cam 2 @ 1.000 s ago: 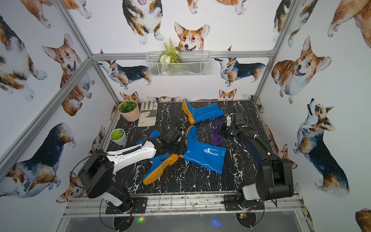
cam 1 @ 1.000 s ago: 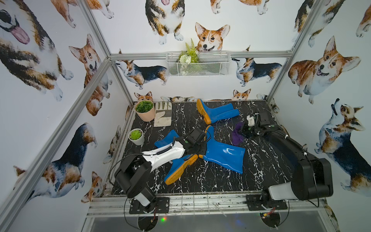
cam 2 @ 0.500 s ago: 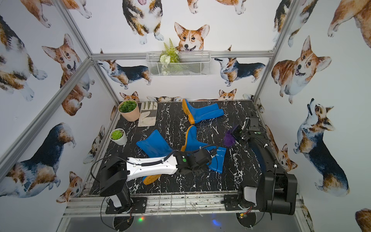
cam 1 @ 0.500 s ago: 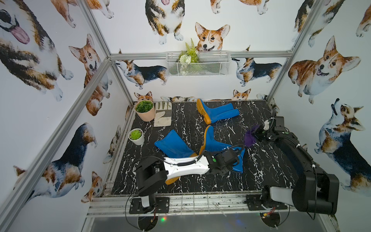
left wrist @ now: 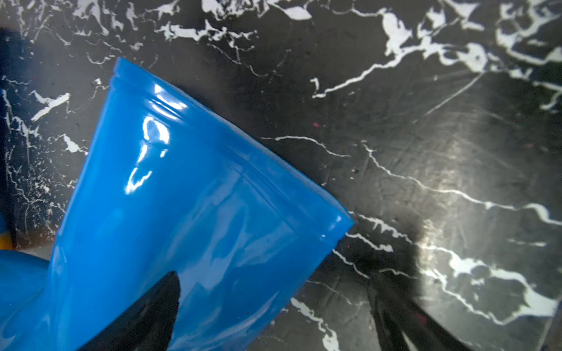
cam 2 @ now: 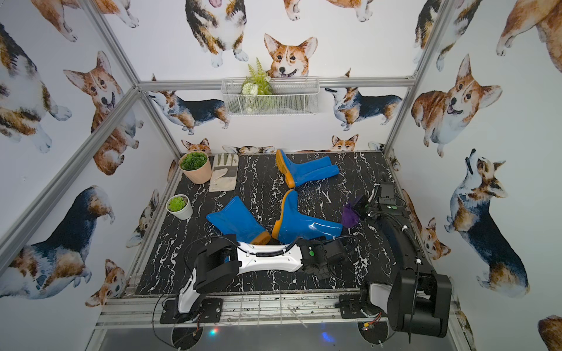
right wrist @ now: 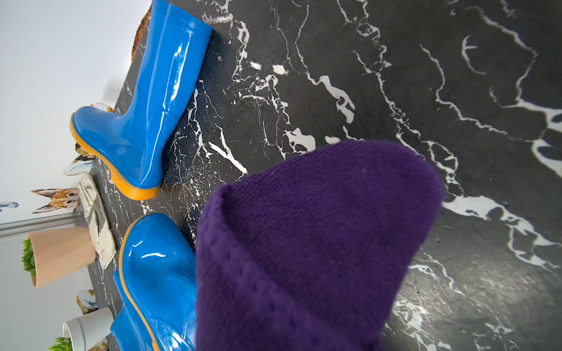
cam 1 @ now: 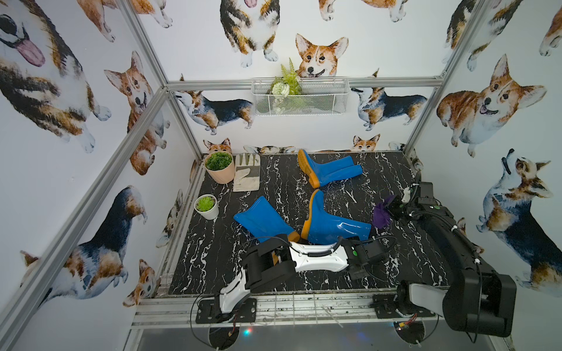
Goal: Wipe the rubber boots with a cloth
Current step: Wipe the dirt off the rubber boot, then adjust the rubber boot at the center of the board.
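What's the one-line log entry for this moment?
left gripper: open over boot shaft | right gripper: shut on cloth | boots: lying on table

Boots point(left wrist: 182, 197): glossy, smooth rubber. Cloth point(right wrist: 304, 243): matt, waffle-textured fabric. Surface point(left wrist: 425, 146): black marble-look, scuffed sheen.
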